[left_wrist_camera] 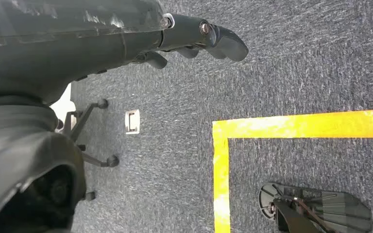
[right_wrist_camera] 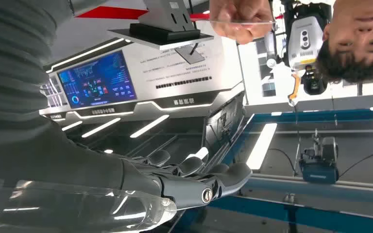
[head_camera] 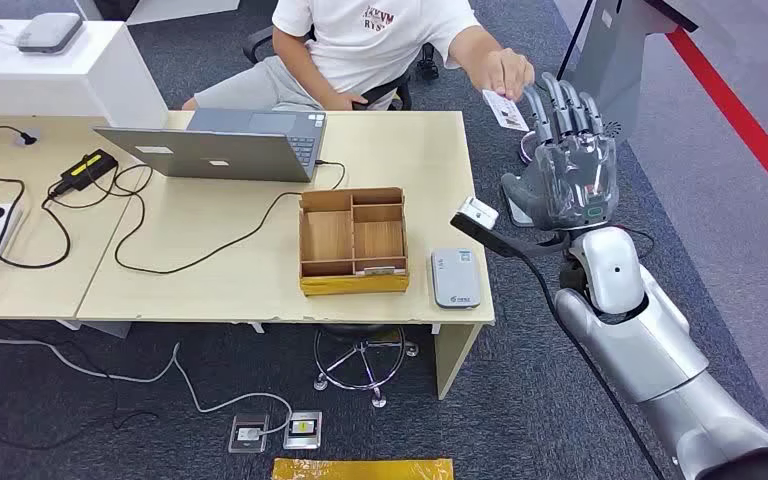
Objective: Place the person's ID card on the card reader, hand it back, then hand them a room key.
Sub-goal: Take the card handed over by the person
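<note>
The fingers (head_camera: 564, 108) of the right hand (head_camera: 566, 165) stand straight and a little apart, pointing up and away from the robot, palm raised beside the far right corner of the desk (head_camera: 400, 140); they hold nothing. Their tips are just beside the ID card (head_camera: 506, 110), which the person's hand (head_camera: 505, 72) pinches and holds out toward them; whether tips and card touch cannot be told. The right arm reaches up from below with the wrist bent back.

The desk carries an open laptop (head_camera: 230, 145), a wooden compartment box (head_camera: 352, 240) and, near its front right corner, the grey card reader (head_camera: 456, 277) lying flat and bare.

The right wrist view shows the same fingers stretched out with air between them, and the person's hand gripping the card edge-on (right_wrist_camera: 240, 22).

The left wrist view looks down at grey carpet with yellow tape (left_wrist_camera: 291, 125); the left hand (left_wrist_camera: 126, 39) hangs there, its fingers (left_wrist_camera: 221, 41) extended loosely and holding nothing.
</note>
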You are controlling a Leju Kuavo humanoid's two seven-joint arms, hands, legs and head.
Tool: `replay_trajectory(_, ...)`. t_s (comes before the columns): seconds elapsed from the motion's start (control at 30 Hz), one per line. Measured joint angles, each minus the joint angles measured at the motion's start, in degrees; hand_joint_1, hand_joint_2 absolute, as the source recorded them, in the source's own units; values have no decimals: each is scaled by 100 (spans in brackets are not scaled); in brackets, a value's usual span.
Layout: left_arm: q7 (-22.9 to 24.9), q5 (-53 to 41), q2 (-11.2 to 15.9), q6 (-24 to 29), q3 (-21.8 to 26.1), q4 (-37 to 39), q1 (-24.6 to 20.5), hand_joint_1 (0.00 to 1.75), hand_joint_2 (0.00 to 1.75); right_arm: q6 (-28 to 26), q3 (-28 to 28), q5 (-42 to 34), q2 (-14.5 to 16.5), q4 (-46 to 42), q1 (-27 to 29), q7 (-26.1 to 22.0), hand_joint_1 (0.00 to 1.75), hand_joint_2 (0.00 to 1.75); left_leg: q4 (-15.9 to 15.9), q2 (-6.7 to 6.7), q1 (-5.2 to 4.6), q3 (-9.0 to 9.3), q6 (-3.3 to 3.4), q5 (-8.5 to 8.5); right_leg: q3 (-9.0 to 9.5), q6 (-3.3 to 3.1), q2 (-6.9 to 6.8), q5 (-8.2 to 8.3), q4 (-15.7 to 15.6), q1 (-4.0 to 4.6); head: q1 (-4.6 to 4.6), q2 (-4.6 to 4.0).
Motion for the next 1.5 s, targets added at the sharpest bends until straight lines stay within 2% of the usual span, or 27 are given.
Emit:
replay_trajectory(0.43,25,-23,-3,0,-8,-2,0,0,0,143,349,-42,209,464,-481,-15,0,175,0,0,0,-1,0,0,-2,0,0,0,0,0,1,0)
replay_trajectory(0.9,31,-8,-14,25,-11,-3,5,0,0,73,518,-163,410,1002,-694,-117,0,175,0,0,1,-1,0,0,-3,0,0,0,0,1,1,0)
replay_trajectory(0.93,31,-8,-14,28,-11,-3,5,0,0,59,521,-174,424,1038,-714,-127,10,175,0,0,1,-1,0,0,-3,0,0,0,0,1,1,0)
replay_trajectory(1.03,31,-7,-15,31,-12,-4,5,0,0,31,530,-235,456,1115,-750,-143,139,175,0,0,1,-1,0,0,-3,0,0,0,0,1,1,0)
replay_trajectory(1.07,31,-6,-15,32,-12,-4,6,0,0,26,536,-252,465,1135,-755,-146,173,175,0,0,1,-1,0,0,-3,0,1,0,0,1,1,0)
replay_trajectory(1.5,31,21,-15,23,-12,-4,8,0,0,-12,624,-372,518,1335,-802,-216,175,175,0,0,1,-1,0,0,-3,0,1,0,0,1,0,0)
